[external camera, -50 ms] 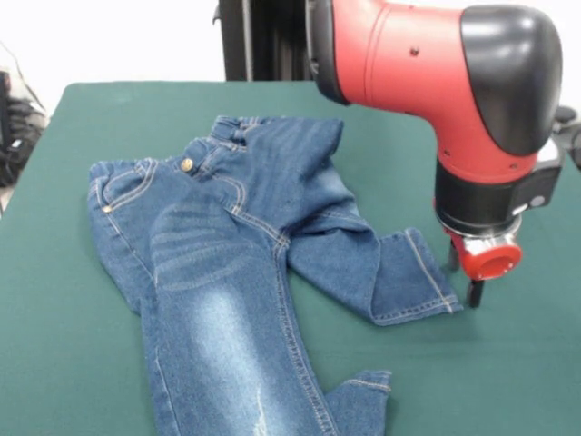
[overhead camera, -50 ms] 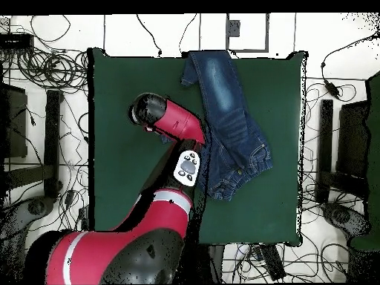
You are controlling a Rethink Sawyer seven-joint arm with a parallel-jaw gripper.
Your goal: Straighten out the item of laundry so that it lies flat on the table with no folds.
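The item of laundry (external camera, -50 ms: 227, 245), a small pair of blue jeans with faded patches, lies front up on the green table (external camera, -50 ms: 64, 345). Its waistband with a brass button points to the far side. One leg runs down past the picture's bottom edge, its hem turned up beside it. The other leg is bent sideways, its cuff ending at the right. My gripper (external camera, -50 ms: 463, 277) hangs just right of that cuff, close to the cloth, open and holding nothing. In the overhead view the jeans (overhead camera, -50 ms: 234, 126) lie right of centre on the table (overhead camera, -50 ms: 126, 200) and the arm hides the gripper.
The arm's red and black wrist (external camera, -50 ms: 472, 109) looms above the table's right side. Cables and dark stands (overhead camera, -50 ms: 44, 111) ring the table on the floor. Bare green cloth stretches left of the jeans in the front view.
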